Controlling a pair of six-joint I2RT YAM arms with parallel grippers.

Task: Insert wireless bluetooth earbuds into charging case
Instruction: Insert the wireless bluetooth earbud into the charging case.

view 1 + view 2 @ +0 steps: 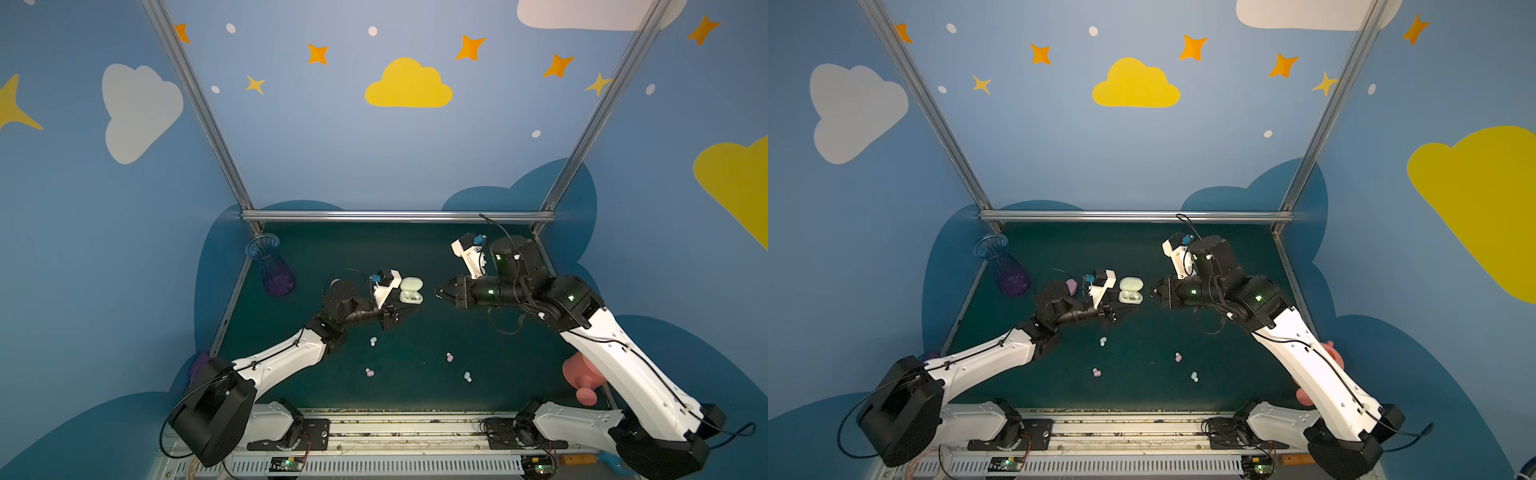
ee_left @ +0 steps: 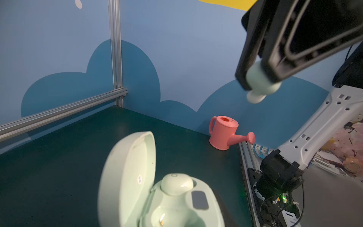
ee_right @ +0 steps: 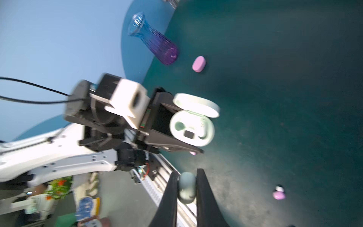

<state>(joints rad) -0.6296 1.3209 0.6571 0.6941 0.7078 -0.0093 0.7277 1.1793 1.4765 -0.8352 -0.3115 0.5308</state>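
Nearest to the robot, in front of the charging case (image 1: 410,296), four loose earbuds (image 1: 369,372) lay scattered on the mat (image 1: 415,399). The left gripper (image 3: 188,129) was clamped on the case base. The lid stood open, and one seated bud (image 2: 176,183) was already inside. Just beside the case, not touching it, the right gripper (image 3: 186,174) pinched a mint earbud (image 3: 187,187) by its wide body, with the narrow end free. The bud looked light, hard and slippery, so a gentle pinch across the wide lobe seemed best.
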